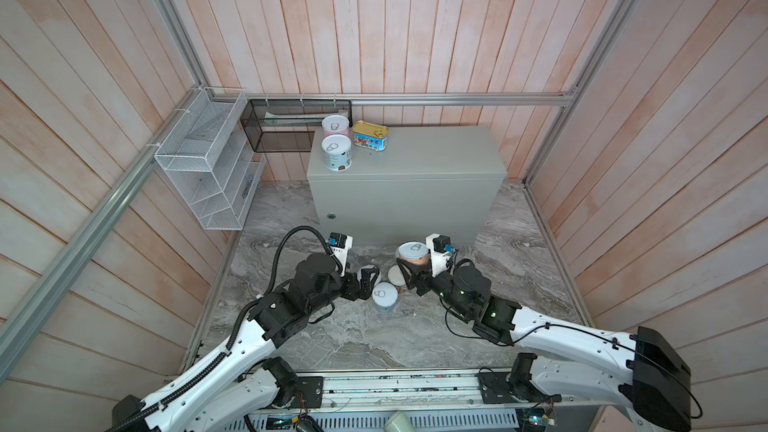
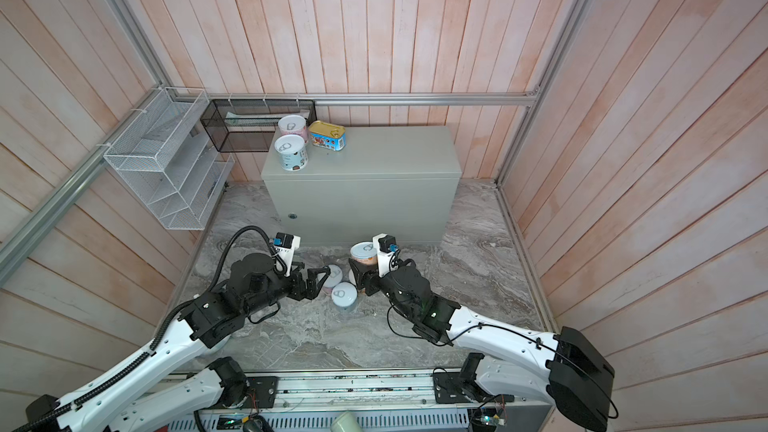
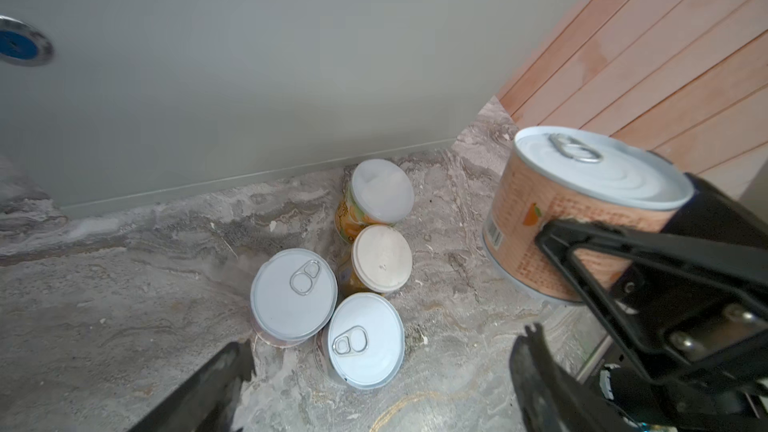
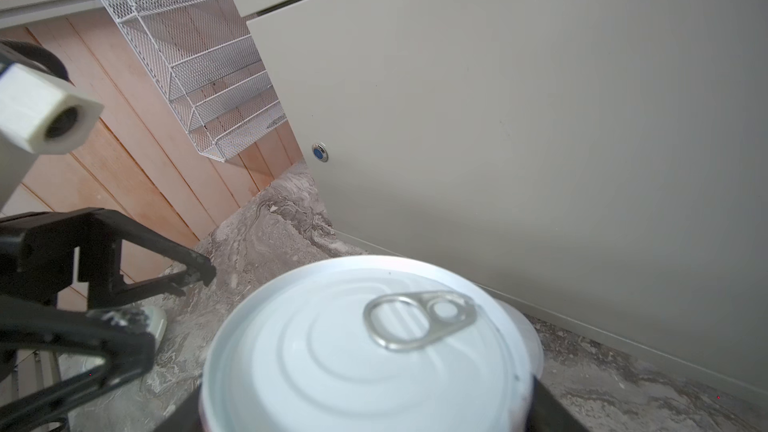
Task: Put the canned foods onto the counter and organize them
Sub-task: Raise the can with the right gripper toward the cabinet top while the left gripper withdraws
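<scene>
The right gripper (image 1: 410, 266) clamps a peach can (image 1: 412, 249) above the marble (image 1: 332, 338), just before the counter (image 1: 415, 160). The left gripper (image 1: 367, 284) gapes over four cans (image 3: 293, 292) clustered there. Three cans (image 1: 337, 152) crowd the counter's far-left corner; rightward its top lies open.

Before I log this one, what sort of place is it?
Probably a staged pantry booth, not a real home: wood-plank walls inside an aluminium frame, a white wire rack, and a grey-green cabinet with cans on top.

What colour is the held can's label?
Pale orange; the can shows best in the left wrist view.
</scene>
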Action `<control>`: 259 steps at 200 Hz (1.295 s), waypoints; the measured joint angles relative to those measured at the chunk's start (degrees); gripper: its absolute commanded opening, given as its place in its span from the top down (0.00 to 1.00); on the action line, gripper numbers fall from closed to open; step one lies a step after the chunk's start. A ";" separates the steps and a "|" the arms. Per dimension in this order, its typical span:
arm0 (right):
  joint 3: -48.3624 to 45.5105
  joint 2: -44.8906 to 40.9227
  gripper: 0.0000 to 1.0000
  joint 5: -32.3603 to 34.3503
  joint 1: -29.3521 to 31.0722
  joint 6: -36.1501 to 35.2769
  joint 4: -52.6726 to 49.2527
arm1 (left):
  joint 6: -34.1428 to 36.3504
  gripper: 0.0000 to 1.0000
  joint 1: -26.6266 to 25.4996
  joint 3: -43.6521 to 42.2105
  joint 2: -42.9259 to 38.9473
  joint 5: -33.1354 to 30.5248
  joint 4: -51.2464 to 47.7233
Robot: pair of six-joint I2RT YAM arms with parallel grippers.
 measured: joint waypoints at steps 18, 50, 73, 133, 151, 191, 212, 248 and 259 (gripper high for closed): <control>0.83 0.00 0.41 -0.59 0.00 0.52 -1.14 | 0.15 0.00 0.00 -3.48 -3.91 -1.92 2.10; 4.55 0.00 0.41 -1.01 0.00 0.55 -4.39 | 1.79 0.00 0.00 -10.99 -9.25 -4.09 5.90; 8.83 -0.02 0.40 -1.03 0.00 0.52 -6.32 | 3.02 0.00 0.02 -15.32 -11.28 -4.87 8.98; 22.62 2.43 0.39 -1.16 -0.02 -0.87 -9.03 | 6.38 0.00 0.04 -21.55 -8.74 -4.35 22.77; 28.59 5.31 0.37 -1.73 -0.02 -2.36 -9.60 | 7.93 0.00 0.04 -23.52 -7.30 -3.52 26.45; 42.88 14.97 0.36 -4.11 -2.29 -6.78 -10.73 | 10.40 0.00 0.04 -28.76 -6.62 -1.55 35.04; 50.49 21.22 0.36 -8.26 -6.84 -6.71 -11.78 | 10.78 0.00 0.04 -31.63 -6.67 -1.05 37.53; 63.39 32.81 0.36 -13.53 -14.45 -7.34 -14.19 | 11.02 0.00 0.04 -32.54 -7.78 -0.13 39.91; 67.04 36.02 0.36 -14.45 -15.17 -8.00 -15.45 | 11.02 0.00 0.04 -32.54 -7.87 -0.09 40.74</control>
